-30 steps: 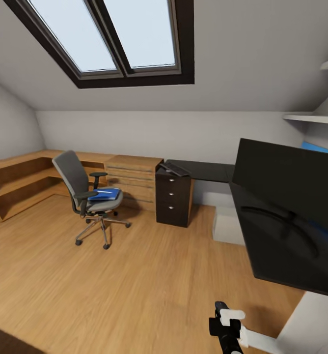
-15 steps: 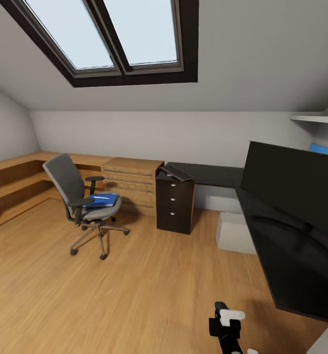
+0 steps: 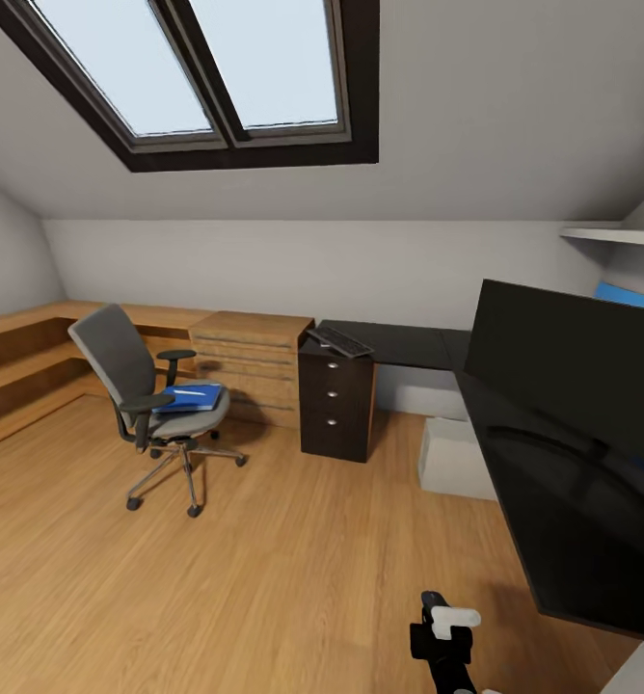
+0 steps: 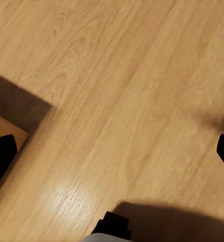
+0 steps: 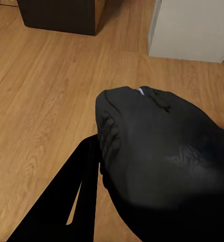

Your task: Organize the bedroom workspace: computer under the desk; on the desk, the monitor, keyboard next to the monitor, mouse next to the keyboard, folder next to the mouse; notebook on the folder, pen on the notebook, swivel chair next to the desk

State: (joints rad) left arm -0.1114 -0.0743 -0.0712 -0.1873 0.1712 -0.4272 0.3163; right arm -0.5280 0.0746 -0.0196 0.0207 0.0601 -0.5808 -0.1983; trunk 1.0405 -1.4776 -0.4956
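The monitor (image 3: 573, 376) runs off the right edge of the head view, so its stand and far corner are hidden, and the desk (image 3: 563, 520) under it is cut off as well. On the swivel chair (image 3: 148, 405) the folder (image 3: 189, 397) is too small to tell what lies on it (perhaps a pale sliver). The mouse (image 5: 162, 166) blocks the right gripper's fingers in the right wrist view.
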